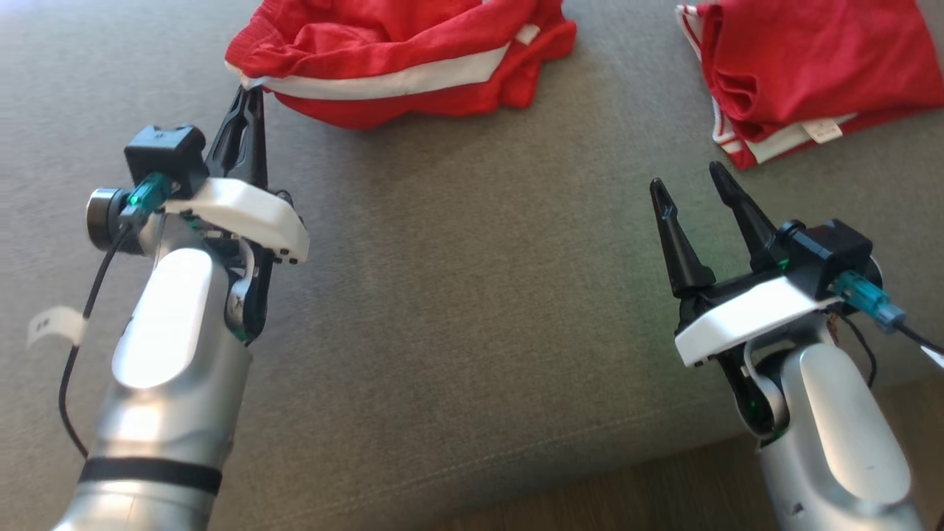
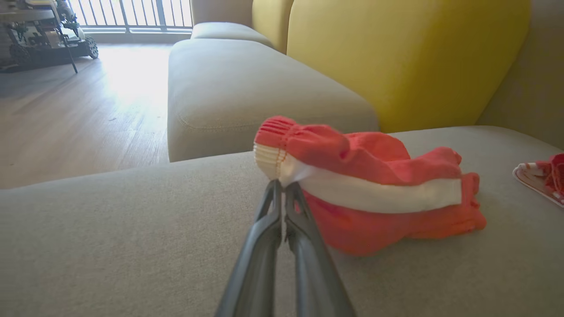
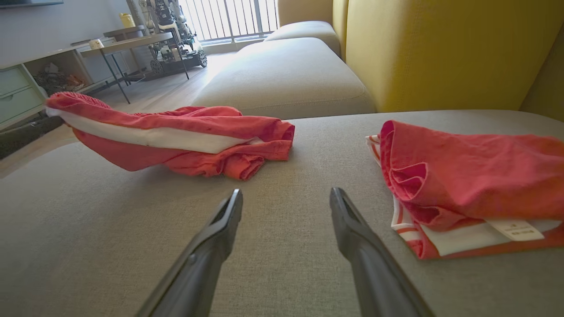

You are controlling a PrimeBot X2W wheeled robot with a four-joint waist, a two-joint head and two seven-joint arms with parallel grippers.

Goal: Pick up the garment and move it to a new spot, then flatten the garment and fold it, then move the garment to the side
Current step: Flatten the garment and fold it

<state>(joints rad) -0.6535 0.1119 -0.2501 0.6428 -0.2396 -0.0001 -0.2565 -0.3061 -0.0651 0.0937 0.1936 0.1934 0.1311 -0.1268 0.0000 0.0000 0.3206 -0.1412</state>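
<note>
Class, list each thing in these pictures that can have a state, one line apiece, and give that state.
left tool: shut on the crumpled garment's waistband corner.
right tool: open, holding nothing.
crumpled garment: bunched up, waistband end lifted off the cushion.
folded garment: roughly folded, lying on the cushion, untouched.

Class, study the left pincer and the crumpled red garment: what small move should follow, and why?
Probably move the left pincer a little further, then open it: it is shut on the waistband corner of the crumpled red garment, which lies bunched on the sofa seat, so this helps spread it out. The right pincer stands open, apart from it.
</note>
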